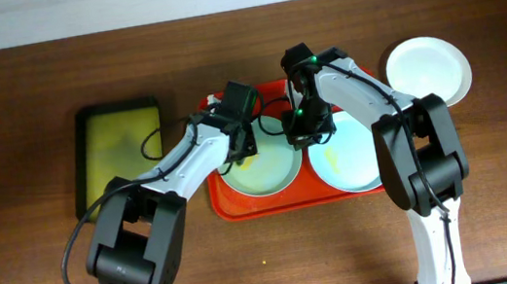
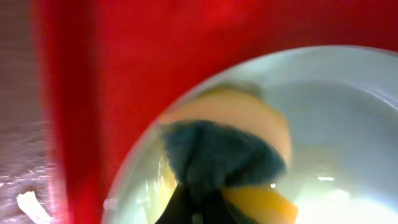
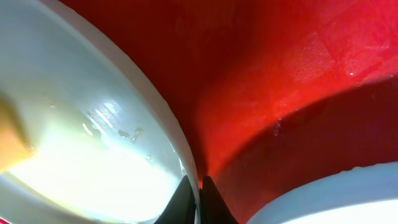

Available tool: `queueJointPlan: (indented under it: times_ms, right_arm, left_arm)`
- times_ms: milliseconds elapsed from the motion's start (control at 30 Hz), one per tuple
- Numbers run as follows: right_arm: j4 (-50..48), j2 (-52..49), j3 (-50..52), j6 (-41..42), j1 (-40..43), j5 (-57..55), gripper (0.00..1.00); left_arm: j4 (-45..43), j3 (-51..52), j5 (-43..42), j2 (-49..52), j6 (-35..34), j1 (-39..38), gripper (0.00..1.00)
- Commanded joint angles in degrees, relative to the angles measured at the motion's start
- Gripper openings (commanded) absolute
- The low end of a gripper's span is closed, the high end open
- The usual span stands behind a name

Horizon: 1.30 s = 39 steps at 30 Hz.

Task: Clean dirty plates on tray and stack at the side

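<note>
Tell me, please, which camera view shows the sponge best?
The left wrist view: the sponge, dark scouring face over yellow foam, sits mid-frame in the left claw against the plate. Overhead hides it beneath the left arm; the right wrist view catches only an orange blur at its left edge, probably it.

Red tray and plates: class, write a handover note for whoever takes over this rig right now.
Left pincer: shut on a sponge, pressed on the smeared left plate.
Right pincer: shut on that plate's rim.
The right plate, also smeared, lies beside it on the red tray; the white plate sits off the tray.
Done: white plate set aside.
To do: finish scrubbing, clean the right plate, stack both.
</note>
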<state>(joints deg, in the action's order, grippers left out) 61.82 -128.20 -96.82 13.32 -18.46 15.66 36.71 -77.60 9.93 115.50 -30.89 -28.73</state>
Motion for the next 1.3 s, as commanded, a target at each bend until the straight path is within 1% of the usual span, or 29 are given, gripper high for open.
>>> queueJointPlan:
  times_ms: [0,33,167,333,433,467,500,633,800,833,900,1033,1067,1267]
  right_arm:
    - [-1.0,-0.7,1.4,0.7,0.9,-5.0,0.04]
    - [-1.2,-0.7,1.4,0.7,0.9,-5.0,0.04]
    - [-1.4,-0.7,1.4,0.7,0.8,-5.0,0.04]
    - [-1.1,1.5,0.9,0.7,0.6,-4.9,0.04]
    - [-1.2,7.7,0.5,0.7,-1.3,-5.9,0.04]
    - [-1.2,10.2,0.5,0.7,-2.4,-8.3,0.04]
    - [-1.1,13.0,0.4,0.7,-4.0,-13.2,0.04]
    - [-0.9,20.4,0.4,0.6,-10.9,-36.3,0.04]
    - [-0.9,22.9,0.4,0.0,-19.9,-66.6,0.04]
    - [-1.0,22.9,0.4,-2.4,-21.3,-70.1,0.04]
    - [-1.5,22.9,0.4,-10.1,-24.3,-78.7,0.04]
    - [-2.4,22.9,0.4,-18.9,-27.9,-88.5,0.04]
    - [-2.9,22.9,0.4,-22.3,-28.9,-90.4,0.04]
    - [-8.6,22.9,0.4,-33.5,-32.5,-98.7,0.04]
  left_arm:
    - [3.8,-0.1,10.4,-3.9,1.2,2.0,0.00]
    - [3.9,-0.1,9.1,-5.5,1.2,2.0,0.00]
    - [3.7,-0.1,-1.1,-12.3,1.2,2.0,0.00]
    - [4.5,-0.1,-1.1,-20.5,1.2,2.9,0.00]
    - [6.1,-0.1,-0.6,-22.3,1.2,7.2,0.00]
    - [7.3,-0.1,0.0,-22.3,1.2,8.9,0.00]
    - [8.6,-0.1,0.4,-22.3,1.2,10.7,0.00]
    - [9.7,-0.1,0.3,-22.3,1.1,16.6,0.00]
    - [11.0,-0.1,0.3,-22.3,1.1,23.1,0.00]
    - [11.0,-0.1,0.3,-22.3,1.1,24.1,0.00]
    - [11.0,-0.1,0.3,-22.3,1.1,25.5,0.00]
    - [11.0,-0.1,0.4,-22.3,1.2,26.0,0.00]
    - [11.0,-0.1,0.4,-22.3,1.2,26.0,0.00]
    - [11.4,-0.1,0.4,-22.3,1.2,26.0,0.00]
